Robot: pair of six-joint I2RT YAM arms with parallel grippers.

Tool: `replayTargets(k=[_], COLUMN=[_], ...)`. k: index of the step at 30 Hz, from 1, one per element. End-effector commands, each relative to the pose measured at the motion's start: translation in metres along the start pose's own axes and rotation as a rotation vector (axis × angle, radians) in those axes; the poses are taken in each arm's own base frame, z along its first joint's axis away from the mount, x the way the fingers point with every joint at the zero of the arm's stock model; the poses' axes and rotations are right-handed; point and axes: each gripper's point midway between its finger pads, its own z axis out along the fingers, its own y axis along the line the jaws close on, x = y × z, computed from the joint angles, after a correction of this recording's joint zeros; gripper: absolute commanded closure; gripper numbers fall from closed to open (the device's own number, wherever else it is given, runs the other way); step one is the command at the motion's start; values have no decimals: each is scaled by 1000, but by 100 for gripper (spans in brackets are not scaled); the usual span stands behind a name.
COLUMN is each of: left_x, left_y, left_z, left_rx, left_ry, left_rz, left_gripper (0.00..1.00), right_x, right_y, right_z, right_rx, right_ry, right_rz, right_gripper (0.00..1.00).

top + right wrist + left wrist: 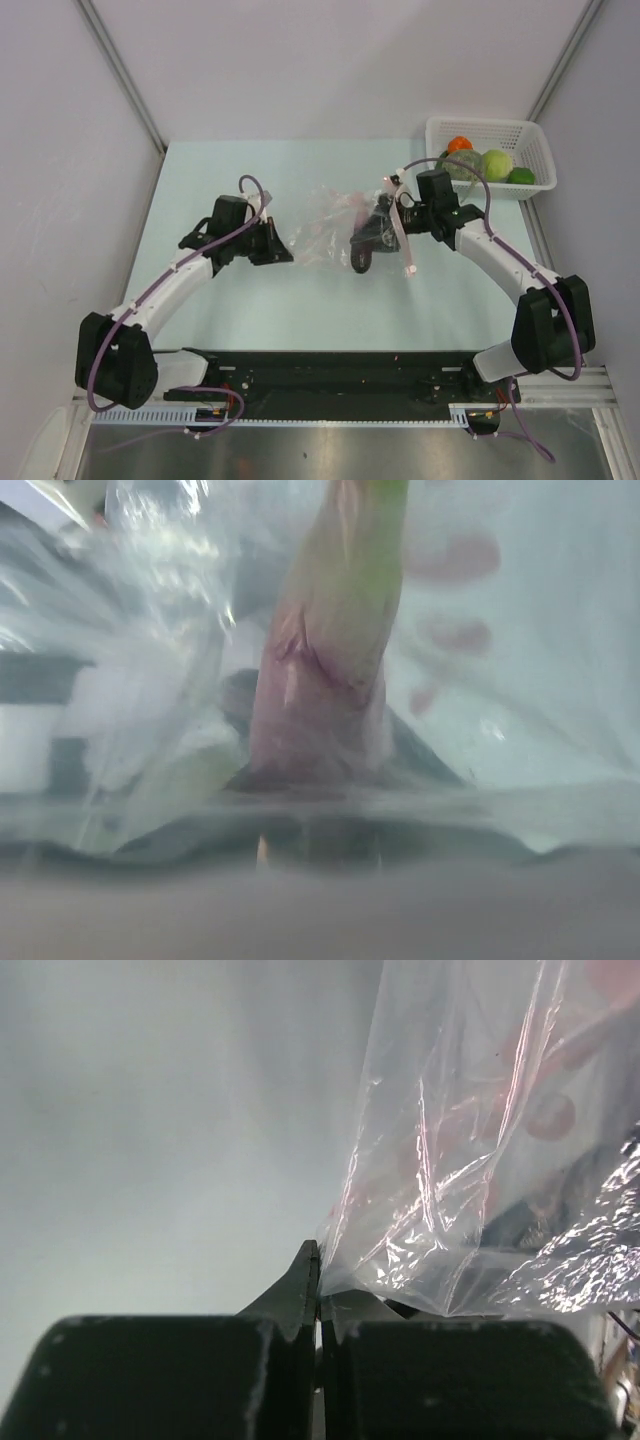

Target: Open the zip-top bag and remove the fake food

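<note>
L pincer [318, 1305] clamps crinkly clear bag [480, 1160] | R pincer [361, 252] state unclear

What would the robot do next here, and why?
Probably draw the right fingers back from the zip-top bag, bringing the purple eggplant out. The left fingers pinch the bag's edge, and other pieces already lie in the white basket.

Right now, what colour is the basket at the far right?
The basket is white, mesh-walled; the top external view shows it best.
</note>
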Motion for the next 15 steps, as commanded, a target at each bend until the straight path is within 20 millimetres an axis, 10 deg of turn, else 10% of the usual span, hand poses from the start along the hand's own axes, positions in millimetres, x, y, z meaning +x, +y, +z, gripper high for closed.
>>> replayTargets(k=[1, 15], left_x=[-7, -50], left_y=[41, 98], left_z=[-13, -34], left_rx=[-176, -460], left_ry=[-23, -73], left_rz=[23, 82], left_gripper=[100, 100], right_x=[14, 43], right_y=[-9, -32], right_z=[-22, -27], right_rx=[92, 220], right_ry=[-11, 65], right_rz=[-125, -192], right_gripper=[100, 100])
